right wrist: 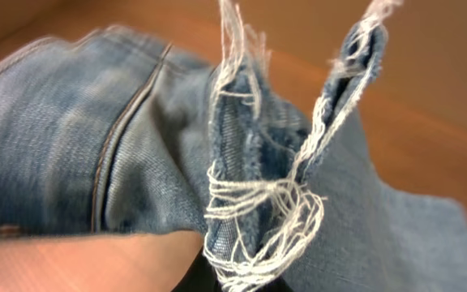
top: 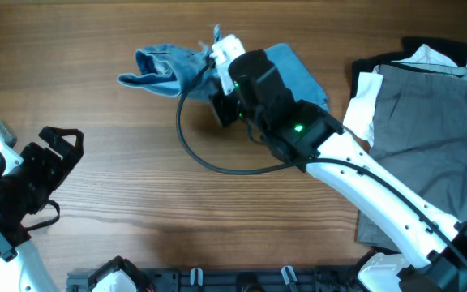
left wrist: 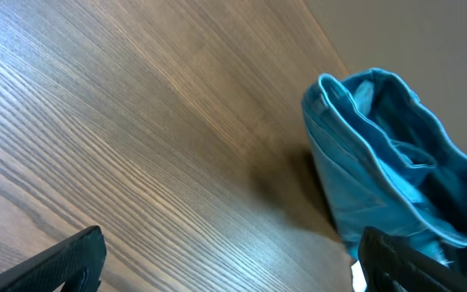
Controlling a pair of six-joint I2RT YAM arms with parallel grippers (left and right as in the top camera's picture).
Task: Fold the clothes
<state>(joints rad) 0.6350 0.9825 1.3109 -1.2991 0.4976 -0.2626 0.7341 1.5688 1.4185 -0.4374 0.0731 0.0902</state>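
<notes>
The jeans (top: 164,69) are held up in a bunch near the far edge of the table (top: 136,203), about halfway along it. They are light blue. One part spreads out flat toward the right, and another part is crumpled up toward the left.

The right gripper (top: 217,58) is raised above the table, lifting the jeans. Its jaws are pressed together and they pinch the hem (right wrist: 258,203) of one leg. The right wrist view shows this hem up close. It is torn and fuzzy, with long white threads (right wrist: 233,73) hanging loose and sticking up. A stitched seam (right wrist: 112,154) runs down the blue cloth just beside the hem. The picture is a bit blurry there.

A black cable (top: 193,150) loops from the right arm through the air above the wood, in front of the jeans.

The left gripper (top: 55,162) is near the left edge of the table, well apart from the jeans. Its jaws are spread wide and it holds nothing. In the left wrist view, its two black fingers (left wrist: 75,255) show at the bottom corners, with bare wood between them. The jeans look like a blue lump on the right side of that view.

More clothes sit in a pile at the right edge of the table. The grey trousers (top: 428,113) are on top and spread out wide. A white cloth (top: 367,101) peeks out at their left side. A black cloth (top: 444,47) shows near the far right corner.
</notes>
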